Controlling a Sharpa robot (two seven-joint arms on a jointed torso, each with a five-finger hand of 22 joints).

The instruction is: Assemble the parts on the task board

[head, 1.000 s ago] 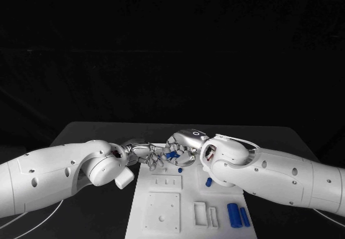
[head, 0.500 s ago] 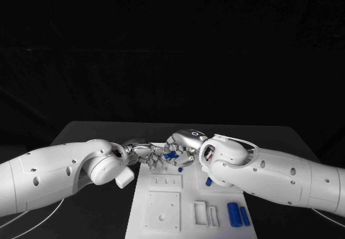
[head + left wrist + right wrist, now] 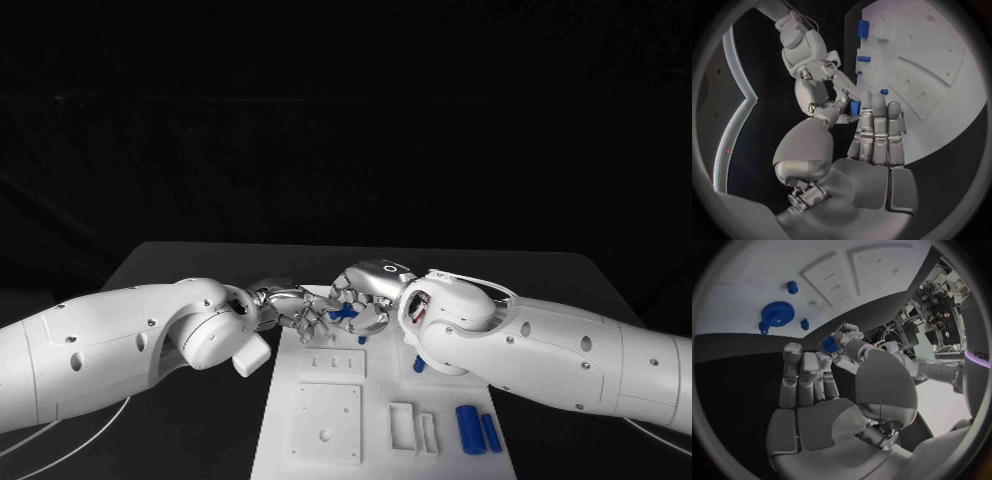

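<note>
We bring both hands together above the far end of the task board (image 3: 325, 420), right hand (image 3: 368, 300) pinching one small blue part (image 3: 343, 313) and left hand reaching for it, probably to pass it across.

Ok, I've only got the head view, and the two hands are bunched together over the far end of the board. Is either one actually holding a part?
Observer: Yes. The left wrist view shows a small blue part held just beyond the left hand's fingertips.
Operator: And the right hand?
Observer: Its own wrist view shows the right hand with thumb and a finger on that same part, so only the right hand holds it.
Operator: Do the hands hide anything on the board from me?
Observer: A blue gear lies on the task board, with small blue pieces beside it.
</note>
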